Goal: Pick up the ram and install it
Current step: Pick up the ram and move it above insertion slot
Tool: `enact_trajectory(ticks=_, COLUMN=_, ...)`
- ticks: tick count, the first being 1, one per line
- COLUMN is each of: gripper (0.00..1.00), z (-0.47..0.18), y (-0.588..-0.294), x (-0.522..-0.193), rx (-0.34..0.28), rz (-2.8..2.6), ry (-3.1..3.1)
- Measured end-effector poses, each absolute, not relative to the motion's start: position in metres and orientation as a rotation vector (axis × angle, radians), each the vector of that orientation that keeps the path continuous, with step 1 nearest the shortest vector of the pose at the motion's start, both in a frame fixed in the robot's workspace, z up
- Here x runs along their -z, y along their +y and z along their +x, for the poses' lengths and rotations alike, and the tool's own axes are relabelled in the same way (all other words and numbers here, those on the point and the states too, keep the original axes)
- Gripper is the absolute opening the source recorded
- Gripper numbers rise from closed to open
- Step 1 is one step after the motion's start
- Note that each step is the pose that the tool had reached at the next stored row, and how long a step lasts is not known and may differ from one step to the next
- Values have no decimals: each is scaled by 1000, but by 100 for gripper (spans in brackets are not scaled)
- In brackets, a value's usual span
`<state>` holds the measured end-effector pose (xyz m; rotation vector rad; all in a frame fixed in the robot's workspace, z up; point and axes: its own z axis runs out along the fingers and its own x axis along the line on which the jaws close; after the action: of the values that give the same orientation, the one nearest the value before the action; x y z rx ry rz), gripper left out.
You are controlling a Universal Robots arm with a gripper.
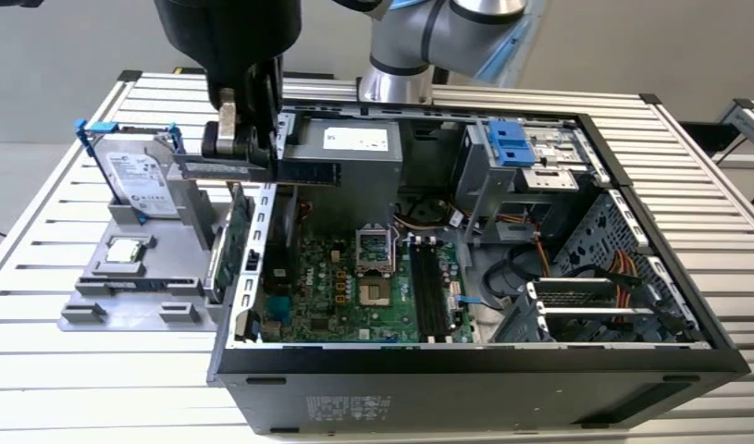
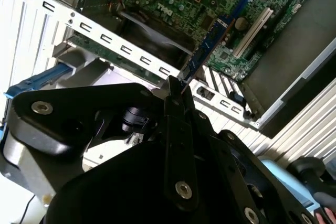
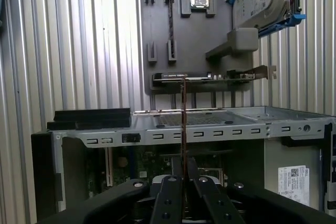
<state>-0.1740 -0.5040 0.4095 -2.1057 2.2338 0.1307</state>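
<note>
Holding the ram (image 1: pixel 310 171) pinched between its fingers, the gripper (image 1: pixel 243 155) hangs above the wall of the open computer case (image 1: pixel 475 370) on the exterior view's left. The ram lies level across that wall, with one end over the motherboard (image 1: pixel 339 277) and the other toward the grey fixture (image 1: pixel 129 301). It is not seated, and the memory slots (image 1: pixel 424 287) sit lower and well apart from it. In the first wrist view the ram (image 3: pixel 183 124) shows edge-on. The hard drive (image 1: pixel 140 180) stands upright in the fixture. The processor chip (image 1: pixel 126 248) lies flat in its pocket.
</note>
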Motion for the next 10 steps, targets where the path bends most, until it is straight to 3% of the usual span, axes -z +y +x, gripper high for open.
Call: enact_trajectory(ticks=10, gripper=0, z=-157, y=-504, x=-409, rx=-131, rz=-2106, ry=2234)
